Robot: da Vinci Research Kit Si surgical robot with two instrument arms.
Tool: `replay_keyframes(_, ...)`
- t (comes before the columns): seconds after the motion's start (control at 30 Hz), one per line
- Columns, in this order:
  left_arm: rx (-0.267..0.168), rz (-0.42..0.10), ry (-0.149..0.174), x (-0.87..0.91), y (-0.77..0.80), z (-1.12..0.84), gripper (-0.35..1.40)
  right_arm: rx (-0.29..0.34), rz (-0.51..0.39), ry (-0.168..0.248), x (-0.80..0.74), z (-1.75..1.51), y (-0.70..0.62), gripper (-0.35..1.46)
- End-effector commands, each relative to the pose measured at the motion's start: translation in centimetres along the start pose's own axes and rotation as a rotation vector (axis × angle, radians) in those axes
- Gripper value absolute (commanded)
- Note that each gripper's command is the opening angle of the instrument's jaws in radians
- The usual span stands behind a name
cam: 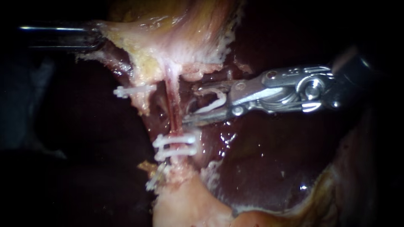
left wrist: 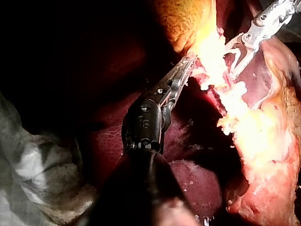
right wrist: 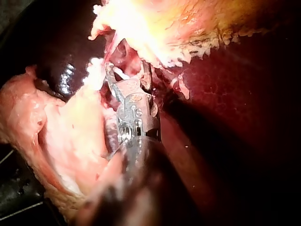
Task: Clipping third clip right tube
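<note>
White and open, the loaded clip [cam: 212, 101] sits in the hand of the right instrument [cam: 189, 105]. That hand stands wide and holds the clip by both legs, its tips just beside the right tube [cam: 173, 107]. The tube is thin and reddish and runs down from the gallbladder [cam: 168, 25]. Two shut clips [cam: 176, 146] cross it lower down, near each other. The left instrument [left wrist: 188, 63] has its hand closed narrow on pale gallbladder tissue. Dark liver [cam: 261, 159] lies behind.

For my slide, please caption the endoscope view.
Right instrument holds a white clip in its jaws beside the tube, above two clips.
</note>
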Motion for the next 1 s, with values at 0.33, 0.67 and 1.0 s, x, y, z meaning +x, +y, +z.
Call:
replay_keyframes(0.33,0.000,0.000,0.000,0.00,0.00,0.00,-0.35,0.046,0.059,0.073,0.07,0.16,0.01,0.50)
replay_keyframes(0.67,0.000,0.000,0.000,0.00,-0.01,0.00,-0.35,0.053,0.070,0.072,0.04,0.10,0.01,0.48)
replay_keyframes(1.0,0.000,0.000,0.000,0.00,-0.01,0.00,-0.35,0.062,0.067,0.070,-0.02,-0.06,0.02,0.47)
